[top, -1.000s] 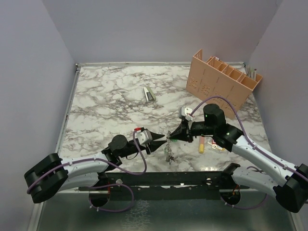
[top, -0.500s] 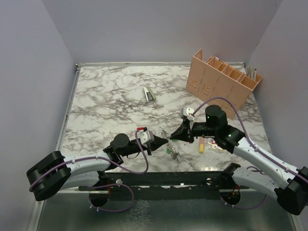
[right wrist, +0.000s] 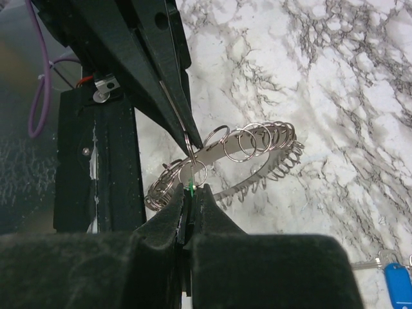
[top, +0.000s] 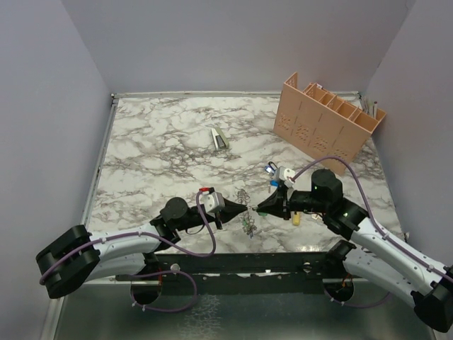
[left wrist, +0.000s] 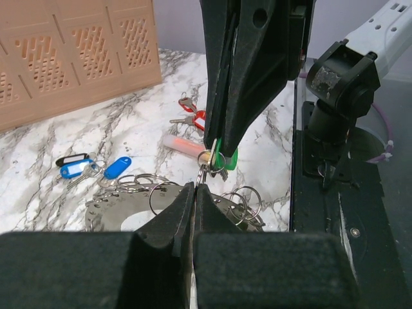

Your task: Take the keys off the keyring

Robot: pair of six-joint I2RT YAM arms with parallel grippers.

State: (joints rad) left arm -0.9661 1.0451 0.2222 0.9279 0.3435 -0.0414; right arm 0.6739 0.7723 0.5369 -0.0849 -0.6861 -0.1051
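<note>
Starting far left: plain lavender left wall (top: 42, 106), same colour on the far wall (top: 233, 42). Then the surface (top: 156, 156), white marble with heavy grey-black veining, a thin metal rim (top: 99, 166) down its left side and a dull metal strip (top: 85, 319) along the near edge under the arm bases. Reaching in low from the near-left corner, the left arm (top: 127, 244). Toward the far middle, a small grey-and-white wedge-shaped thing (top: 220, 138) lying alone, too small to name.

Next, the left claw (top: 243, 209), pressed tight together, tip to tip with the other one near the middle of the marble. Thin sliver of metal poking out of its tips; no telling exactly the thing nipped there. Right below the two tips, the keyring (left wrist: 112, 207): wide grey coiled band with a bunch of small split rings (right wrist: 248, 143) threaded on. Hanging well clear of the marble. Just above, the green-headed key (left wrist: 223, 159), up off the marble, pinched in the right claw (top: 260, 210).

Further right, a pair of blue-headed keys (left wrist: 117, 167) flat on the marble just far of the right claw, near the big band. Beside the right arm (top: 382, 244), a yellowish tube (top: 296, 218) and a bunch with red tags (left wrist: 196, 121). Peach slotted crate (top: 329, 120) in the far-right corner, then the lavender right wall (top: 417, 85).
</note>
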